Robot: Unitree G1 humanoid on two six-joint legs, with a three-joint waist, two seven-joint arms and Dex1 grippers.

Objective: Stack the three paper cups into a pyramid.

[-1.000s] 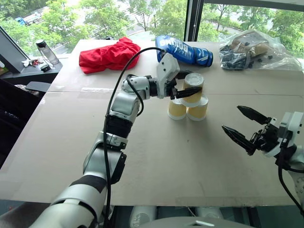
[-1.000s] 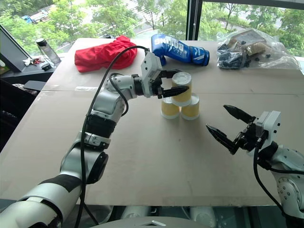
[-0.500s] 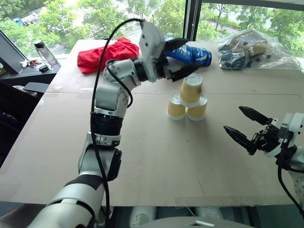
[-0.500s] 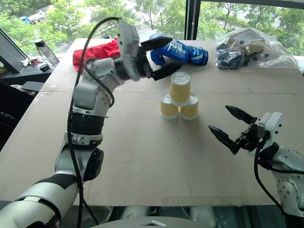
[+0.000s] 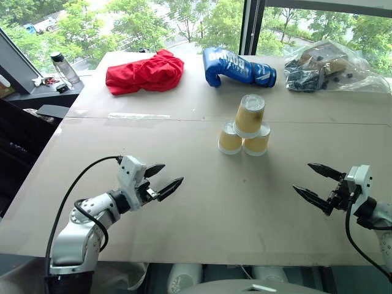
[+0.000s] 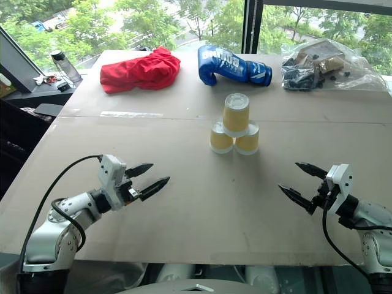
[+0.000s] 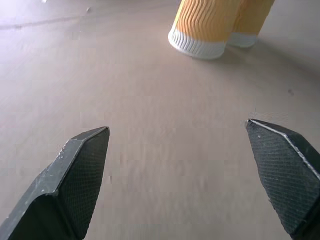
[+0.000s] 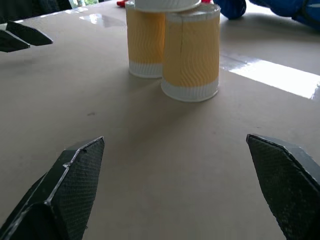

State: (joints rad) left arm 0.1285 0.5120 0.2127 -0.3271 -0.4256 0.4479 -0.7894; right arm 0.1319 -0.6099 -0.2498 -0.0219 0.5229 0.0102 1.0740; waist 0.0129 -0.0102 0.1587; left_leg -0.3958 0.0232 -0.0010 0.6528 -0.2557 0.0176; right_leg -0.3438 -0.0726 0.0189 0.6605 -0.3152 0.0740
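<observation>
Three paper cups (image 5: 246, 130) stand upside down, axes vertical.

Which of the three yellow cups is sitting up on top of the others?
The top cup, upside down and resting across the two base cups, which stand side by side on the table.

Three yellow-tan paper cups (image 5: 246, 127), upside down, pyramid, two base cups touching, one on top
</observation>
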